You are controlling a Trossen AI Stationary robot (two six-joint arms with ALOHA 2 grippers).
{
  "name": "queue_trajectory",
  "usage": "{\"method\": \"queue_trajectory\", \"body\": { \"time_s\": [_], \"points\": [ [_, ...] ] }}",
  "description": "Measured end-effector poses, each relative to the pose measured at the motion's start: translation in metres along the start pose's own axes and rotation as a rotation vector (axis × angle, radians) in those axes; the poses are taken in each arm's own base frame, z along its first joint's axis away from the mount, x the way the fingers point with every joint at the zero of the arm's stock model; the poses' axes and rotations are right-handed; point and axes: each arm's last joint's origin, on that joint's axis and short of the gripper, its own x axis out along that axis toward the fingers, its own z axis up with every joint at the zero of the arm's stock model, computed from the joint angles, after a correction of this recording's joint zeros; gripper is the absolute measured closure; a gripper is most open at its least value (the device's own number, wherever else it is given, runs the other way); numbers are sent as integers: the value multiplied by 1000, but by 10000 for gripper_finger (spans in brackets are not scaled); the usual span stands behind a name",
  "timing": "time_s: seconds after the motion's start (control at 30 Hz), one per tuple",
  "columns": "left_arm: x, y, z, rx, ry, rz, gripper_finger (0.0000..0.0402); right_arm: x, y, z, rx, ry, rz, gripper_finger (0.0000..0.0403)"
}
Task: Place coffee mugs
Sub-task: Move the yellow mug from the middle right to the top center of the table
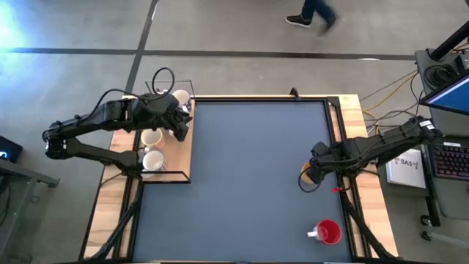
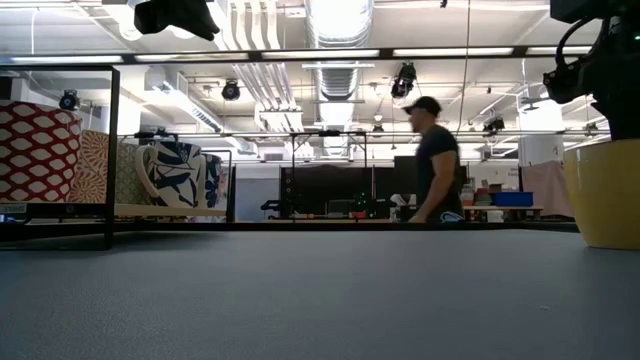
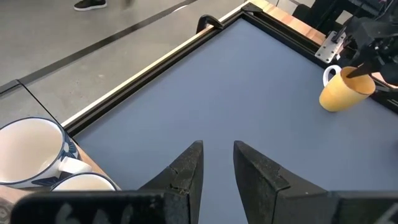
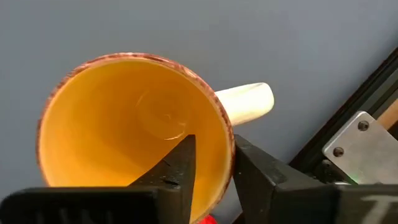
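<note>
Closing on the rim of the orange mug [image 4: 130, 130], the right end effector [image 4: 208, 165] is working near the right side of the bench [image 1: 249, 169]; one finger is sitting inside the cup and the other outside, with the wall between them. The mug is resting on, or just above, the grey surface, its pale handle [image 4: 245, 102] pointing away from the grip. A red mug [image 1: 327, 232] is standing apart nearer the front right corner. At the far left, several white mugs [image 1: 152, 160], one with blue marks [image 3: 28, 152], are sitting on a wooden shelf [image 1: 179, 143] beside the bench, and the left end effector [image 3: 217, 165] is hovering by them with its fingers slightly spread and nothing between them.

Judging by the look, these cups are glazed ceramic: stiff, moderately heavy, slick and liable to chip if knocked. A rim pinch will probably hold well only while the cup hangs upright; tilting could let it slip. Setting down gently seems wise.
</note>
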Motion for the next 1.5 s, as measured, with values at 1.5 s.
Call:
{"method": "queue_trajectory", "body": {
  "time_s": [1.5],
  "points": [
    [-45, 22, -15, 87, -16, -17, 331, -11, 162, 176, 124, -304, 202, 390]
  ]
}}
